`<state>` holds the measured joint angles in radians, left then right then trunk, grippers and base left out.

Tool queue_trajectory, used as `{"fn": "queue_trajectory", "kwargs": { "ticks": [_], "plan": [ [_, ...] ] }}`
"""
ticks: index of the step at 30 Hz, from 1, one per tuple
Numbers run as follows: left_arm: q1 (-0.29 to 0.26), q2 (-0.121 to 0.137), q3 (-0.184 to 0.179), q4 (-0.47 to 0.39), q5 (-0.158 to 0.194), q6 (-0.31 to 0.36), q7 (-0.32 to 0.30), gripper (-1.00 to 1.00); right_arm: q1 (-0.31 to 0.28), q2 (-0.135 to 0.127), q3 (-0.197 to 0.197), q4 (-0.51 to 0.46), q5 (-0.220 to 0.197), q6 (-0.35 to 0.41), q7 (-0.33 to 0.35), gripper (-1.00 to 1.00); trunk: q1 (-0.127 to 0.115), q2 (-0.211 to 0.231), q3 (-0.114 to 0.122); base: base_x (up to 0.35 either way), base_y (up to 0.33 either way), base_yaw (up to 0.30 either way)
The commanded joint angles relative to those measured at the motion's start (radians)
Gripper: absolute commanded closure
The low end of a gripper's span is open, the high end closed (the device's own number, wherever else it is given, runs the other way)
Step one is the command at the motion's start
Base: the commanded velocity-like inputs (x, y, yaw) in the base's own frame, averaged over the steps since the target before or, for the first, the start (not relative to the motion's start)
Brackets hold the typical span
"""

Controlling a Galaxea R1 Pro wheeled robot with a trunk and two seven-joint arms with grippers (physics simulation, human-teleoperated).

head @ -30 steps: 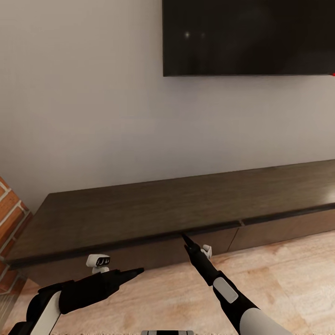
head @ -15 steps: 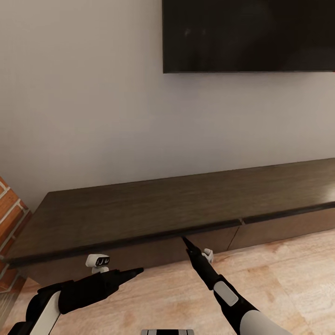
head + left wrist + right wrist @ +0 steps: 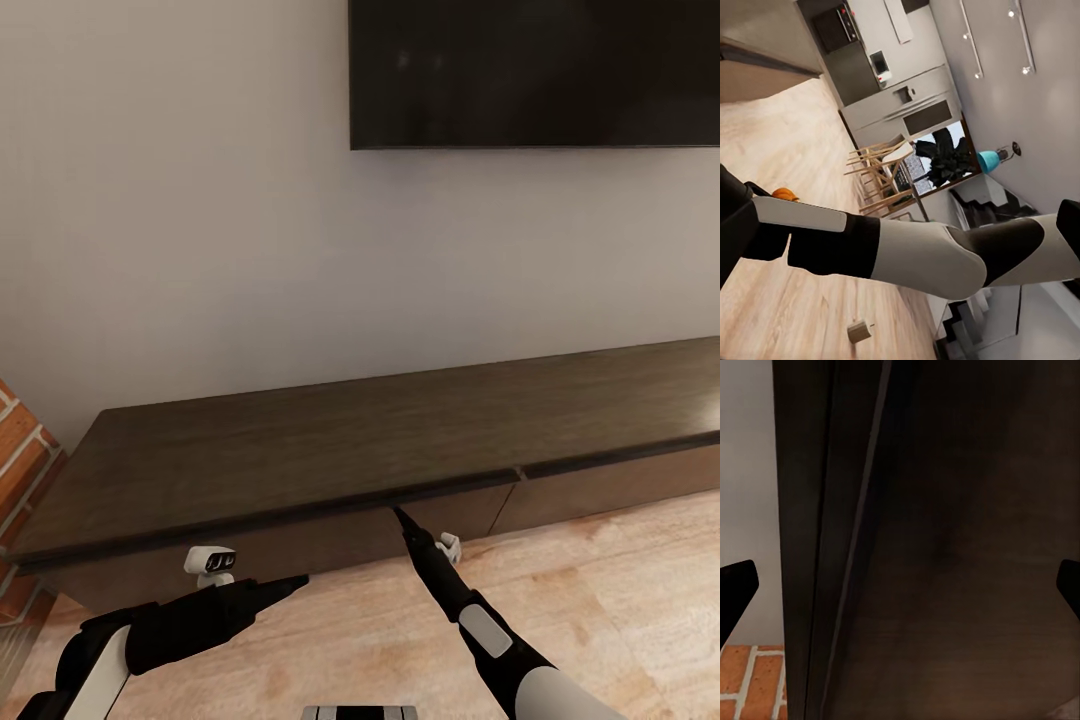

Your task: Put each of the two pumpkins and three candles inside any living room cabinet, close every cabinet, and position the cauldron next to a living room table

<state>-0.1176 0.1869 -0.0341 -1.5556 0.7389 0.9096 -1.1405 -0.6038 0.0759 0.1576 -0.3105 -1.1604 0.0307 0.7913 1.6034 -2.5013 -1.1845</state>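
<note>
Step in hand: looked like getting a front panel of the cabinet (image 3: 300,460) open, since every panel I could see sat flush and closed.
Right end effector (image 3: 398,515): tip was right up at the lip under the cabinet's top edge, near the seam between two panels. In the right wrist view its fingers (image 3: 735,589) sat far apart at the frame edges, so it was spread wide.
Left end effector (image 3: 295,580): hung low in front of the cabinet, off the panel. Came to a point in the head view, but the left wrist view showed its fingers spread wide.
How I'd do it: no handles, so hook the lip or seam and pull straight out from the cabinet, slowly, or the tip slips off.
Task things: one pumpkin (image 3: 784,194) on the wood floor (image 3: 620,590), well away from the cabinet, and a small beige stub that could be a candle (image 3: 858,331).
Room: TV (image 3: 535,70) on the wall above the cabinet, brick fireplace (image 3: 22,450) just beside its end.
</note>
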Motion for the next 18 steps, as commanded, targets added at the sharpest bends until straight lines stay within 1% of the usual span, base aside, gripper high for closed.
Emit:
{"fn": "queue_trajectory", "kwargs": {
  "ticks": [1, 9, 13, 18],
  "plan": [
    [0.0, 0.001, -0.001, 0.0, 0.005, 0.006, 0.001, -1.0, -0.001, -0.001, 0.005, 0.001, -0.01, 0.003, 0.003, -1.0, 0.0, 0.0, -0.001, 0.0, 0.0, 0.0],
    [0.0, 0.001, -0.001, 0.001, 0.005, 0.007, 0.001, -1.0, -0.001, 0.001, 0.005, 0.001, -0.012, 0.003, 0.002, -1.0, 0.0, 0.0, -0.001, 0.001, 0.001, 0.0],
    [0.0, 0.001, -0.001, 0.0, 0.005, 0.007, 0.001, -1.0, -0.001, 0.001, 0.005, 0.001, -0.012, 0.003, 0.002, -1.0, 0.0, 0.0, -0.001, 0.1, 0.042, 0.0],
    [0.0, 0.002, -0.001, 0.0, 0.005, 0.007, 0.001, -1.0, -0.001, 0.003, 0.005, 0.001, -0.011, 0.003, 0.002, -1.0, 0.0, 0.0, -0.001, 0.026, 0.009, 0.0]
  ]
}}
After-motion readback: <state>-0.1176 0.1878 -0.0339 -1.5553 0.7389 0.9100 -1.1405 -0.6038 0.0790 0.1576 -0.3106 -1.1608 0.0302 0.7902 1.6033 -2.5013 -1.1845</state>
